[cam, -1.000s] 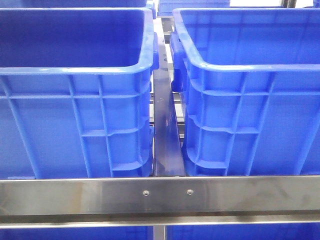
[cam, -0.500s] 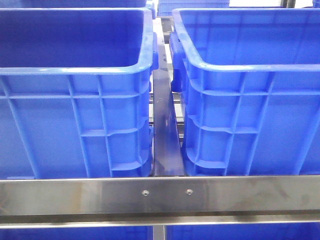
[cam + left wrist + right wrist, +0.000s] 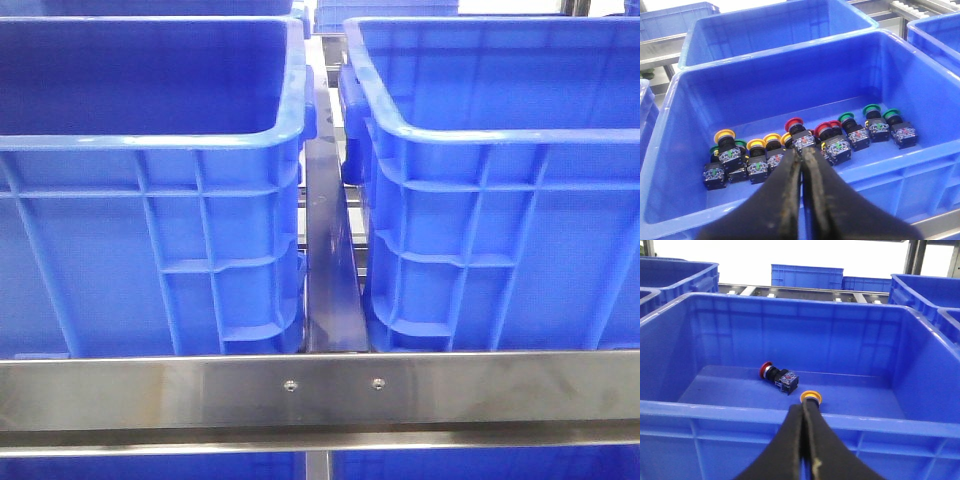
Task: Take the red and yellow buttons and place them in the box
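Looking from the front: two blue bins side by side behind a steel rail [image 3: 320, 390]. Left bin [image 3: 150, 230] and right bin [image 3: 500, 220] are separated by a narrow gap with a dark metal strip [image 3: 330, 270] running back between them. Neither arm nor any button shows in this view; the bin floors are hidden by the near walls.

Left wrist view: the left gripper [image 3: 802, 167] has its two black fingers pressed together, nothing between them, poised over the near wall of the button bin [image 3: 700, 90]. On that bin's floor lies a row of push buttons. From one end: a yellow-capped button [image 3: 725, 137] with two green ones just behind it, then three more yellow buttons [image 3: 765, 145] close together, a red button [image 3: 795, 125] directly beyond the fingertips, two more red buttons [image 3: 826, 130] beside it, then three green buttons [image 3: 872, 112] towards the far end. Most buttons lie on their sides with the contact blocks towards the camera. A second, empty-looking bin [image 3: 775, 25] stands behind.

Right wrist view: the right gripper [image 3: 804, 412] is likewise closed tight, holding nothing, above the near rim of the receiving box [image 3: 715, 415]. Inside, one red button in box [image 3: 777, 376] lies on its side on the floor. A yellow button in box [image 3: 811, 398] sits just beyond the fingertips, partly hidden by them. The two are near but apart.
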`<action>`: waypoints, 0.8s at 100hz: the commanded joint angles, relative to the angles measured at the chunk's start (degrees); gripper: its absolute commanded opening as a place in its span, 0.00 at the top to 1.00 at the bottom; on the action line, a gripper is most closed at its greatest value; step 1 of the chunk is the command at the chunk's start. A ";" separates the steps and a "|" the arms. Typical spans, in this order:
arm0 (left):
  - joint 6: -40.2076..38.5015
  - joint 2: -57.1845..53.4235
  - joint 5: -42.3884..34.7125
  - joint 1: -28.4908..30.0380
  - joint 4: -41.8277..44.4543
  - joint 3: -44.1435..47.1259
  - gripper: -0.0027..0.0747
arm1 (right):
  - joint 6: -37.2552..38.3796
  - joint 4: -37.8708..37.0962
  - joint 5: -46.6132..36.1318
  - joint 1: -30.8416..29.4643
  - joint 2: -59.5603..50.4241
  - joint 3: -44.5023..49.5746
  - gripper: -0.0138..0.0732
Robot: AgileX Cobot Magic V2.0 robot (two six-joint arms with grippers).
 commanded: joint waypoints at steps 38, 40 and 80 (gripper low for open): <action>-0.53 0.76 -4.83 -0.02 -1.08 -1.33 0.99 | 2.62 -0.68 -10.44 -0.10 -1.17 3.98 0.92; -0.53 0.76 -4.83 -0.02 -1.08 -1.33 0.99 | 2.62 -0.68 -10.52 -0.10 -1.17 3.98 0.92; -0.53 0.76 -4.83 -0.02 -1.08 -1.33 0.99 | 2.62 -0.68 -10.55 -0.10 -1.17 3.98 0.92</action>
